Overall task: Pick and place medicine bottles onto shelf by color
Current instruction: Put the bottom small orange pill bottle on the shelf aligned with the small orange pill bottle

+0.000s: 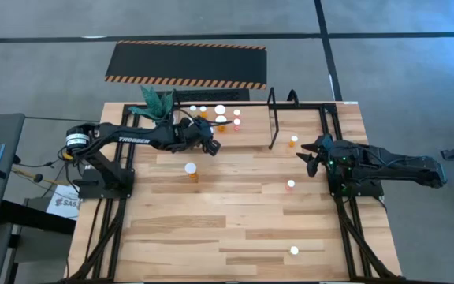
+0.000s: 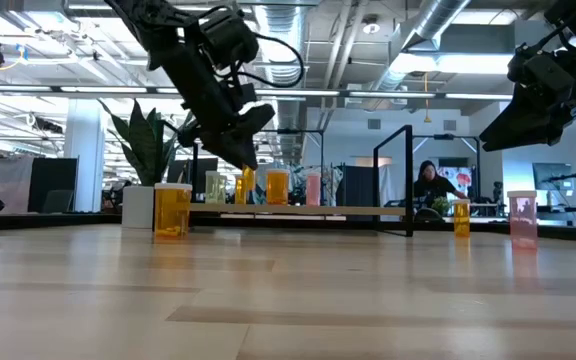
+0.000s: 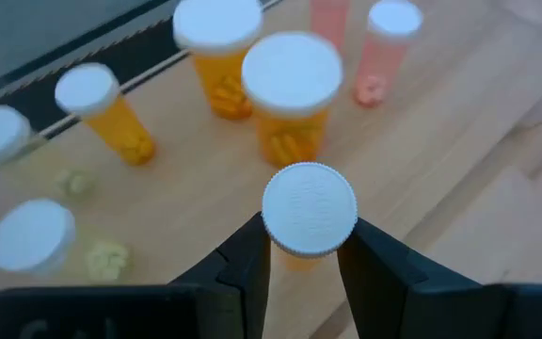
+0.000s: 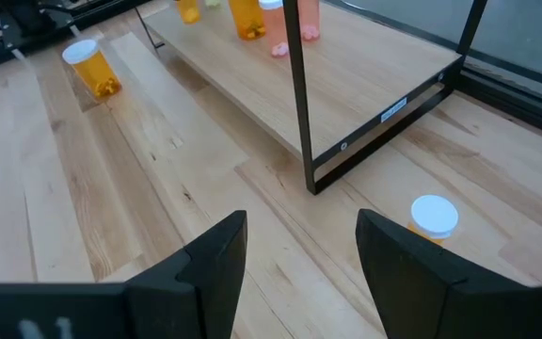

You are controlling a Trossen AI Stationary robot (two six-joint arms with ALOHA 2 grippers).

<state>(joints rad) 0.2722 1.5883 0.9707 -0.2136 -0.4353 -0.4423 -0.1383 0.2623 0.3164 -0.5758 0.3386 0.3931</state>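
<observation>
"TROSSEN" can be read in white along the left arm; "SAB" is printed on a white sheet below it.

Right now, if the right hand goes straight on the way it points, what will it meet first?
Probably the black upright at the near end of the shelf. The open right hand points at it over bare table; the orange bottle sits off to one side. Depth is unclear.
</observation>
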